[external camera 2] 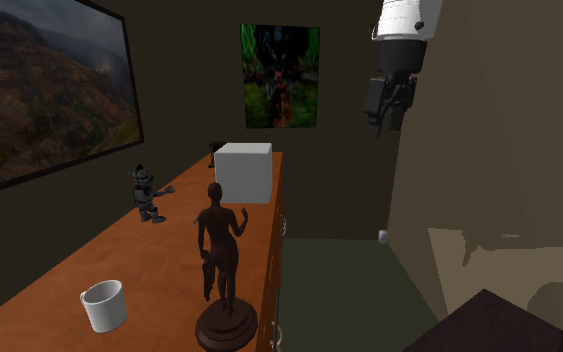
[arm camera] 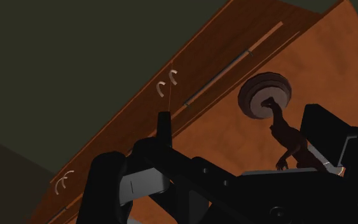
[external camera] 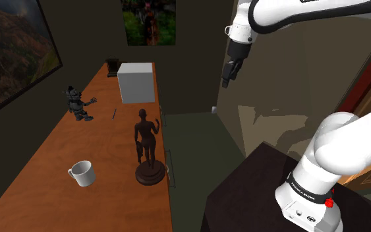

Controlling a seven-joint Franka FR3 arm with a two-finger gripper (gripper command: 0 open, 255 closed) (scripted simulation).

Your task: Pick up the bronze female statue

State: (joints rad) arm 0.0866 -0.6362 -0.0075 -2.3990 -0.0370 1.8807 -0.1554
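Brown statue (external camera: 145,142) stands upright near counter (external camera: 52,158) front edge, just beside white mug (external camera: 82,173). White box (external camera: 136,82) sits farther along counter, dark figurine (external camera: 78,103) between mug and box on the wall side. End effector (external camera: 227,78) hangs high over floor (external camera: 190,138), well apart from statue, touching nothing. Opening state: cannot tell. Wrist view: statue (arm camera: 292,137) from above, w/ handles (arm camera: 167,81) on counter front.
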